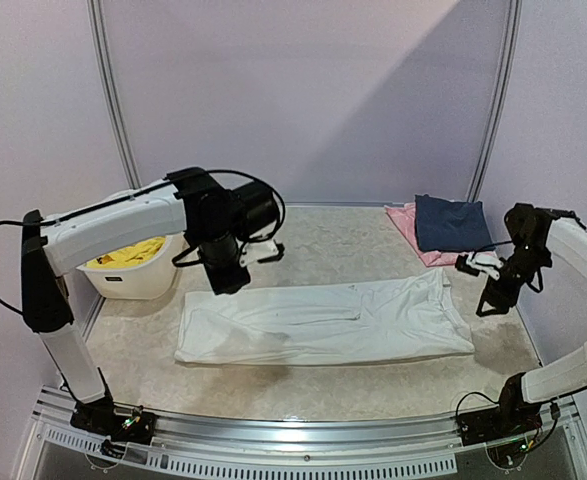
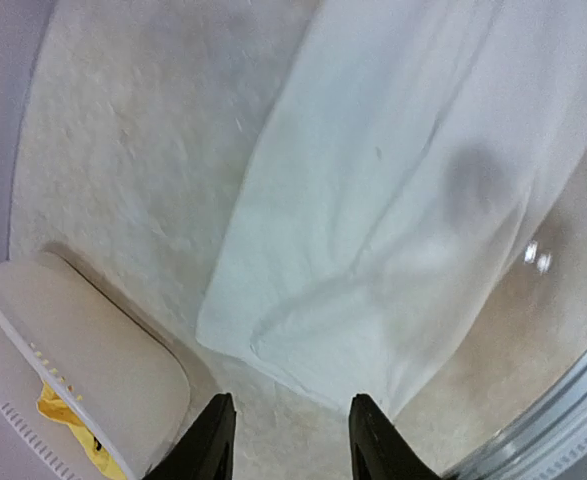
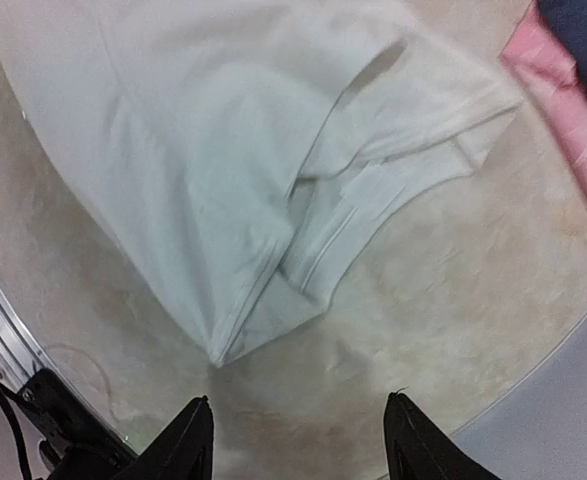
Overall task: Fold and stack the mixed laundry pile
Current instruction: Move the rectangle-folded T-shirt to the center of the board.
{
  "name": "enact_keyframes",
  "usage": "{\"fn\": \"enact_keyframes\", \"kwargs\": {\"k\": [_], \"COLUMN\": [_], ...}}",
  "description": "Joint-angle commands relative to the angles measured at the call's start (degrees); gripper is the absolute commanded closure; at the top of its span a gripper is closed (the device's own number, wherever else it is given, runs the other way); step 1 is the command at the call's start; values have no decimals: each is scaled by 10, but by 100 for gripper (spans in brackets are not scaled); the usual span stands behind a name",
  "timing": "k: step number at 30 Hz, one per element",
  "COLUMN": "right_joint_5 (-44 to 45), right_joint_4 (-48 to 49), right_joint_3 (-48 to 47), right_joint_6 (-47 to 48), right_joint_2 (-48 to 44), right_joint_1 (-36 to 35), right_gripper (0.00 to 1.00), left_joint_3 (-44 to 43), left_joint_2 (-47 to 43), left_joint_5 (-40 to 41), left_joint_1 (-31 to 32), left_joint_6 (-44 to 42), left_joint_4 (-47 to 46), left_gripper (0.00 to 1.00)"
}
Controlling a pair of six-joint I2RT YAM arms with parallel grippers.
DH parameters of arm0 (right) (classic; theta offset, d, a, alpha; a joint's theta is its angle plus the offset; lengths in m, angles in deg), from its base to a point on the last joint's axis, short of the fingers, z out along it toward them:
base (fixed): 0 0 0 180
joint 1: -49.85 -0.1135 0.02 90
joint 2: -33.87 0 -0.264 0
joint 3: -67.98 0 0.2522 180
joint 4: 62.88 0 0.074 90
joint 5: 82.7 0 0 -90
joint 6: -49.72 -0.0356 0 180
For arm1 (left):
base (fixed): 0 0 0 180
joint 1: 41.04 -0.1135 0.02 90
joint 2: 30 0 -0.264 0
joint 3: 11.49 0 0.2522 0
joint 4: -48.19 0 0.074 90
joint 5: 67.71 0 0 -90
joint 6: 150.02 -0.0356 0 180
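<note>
Two pieces to go, by my reckoning, and one is half done. Biggest first: the table (image 1: 333, 240), a pale mottled top with a slightly grainy look. Across its middle lies the shirt (image 1: 323, 322), white soft knit, folded lengthwise into one long flat band running from the left side towards the right edge. My right wrist view shows a sleeve tucked over and the ribbed hem layers stacked at the right end, a bit rumpled. I'd say it wants its cross folds yet.

Basket (image 1: 138, 285) next, at the left edge: smooth white plastic with rounded corners. At the far right corner sit a navy cloth (image 1: 451, 224) and a pink cloth (image 1: 405, 220), both folded flat, navy on top of pink. That looks to me like the stack started. Shorts (image 1: 131, 252) are bunched in the basket, bright yellow and crumpled, not yet folded.

Left gripper (image 2: 293, 440) hovers over the shirt's left end, fingers spread, nothing between them. Right gripper (image 3: 298, 440) hangs beside the shirt's right end, fingers wide apart, empty too.
</note>
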Motion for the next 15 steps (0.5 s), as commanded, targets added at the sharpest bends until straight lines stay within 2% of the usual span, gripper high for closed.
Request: {"fn": "enact_keyframes", "kwargs": {"k": [1,6,11,15], "right_joint_5": [-111,-215,-299,-328], "right_joint_4": [-37,-30,-26,-27], "right_joint_3": [-102,-204,-274,-304], "right_joint_6": [-63,-131,-200,-243], "right_joint_2": [71,194,306,387], "right_joint_1": [2,1,0,-5], "right_gripper": [41,40,40,42], "left_joint_3": [-99,-190,-186,-205], "left_joint_2": [60,164,248,321], "left_joint_5": [-9,-117,-257,-319], "left_joint_1": [-9,-29,-64,-66], "left_joint_6": [55,177,377,461], "left_joint_4": [-121,-265,-450,-515], "left_gripper": [58,57,56,54]}}
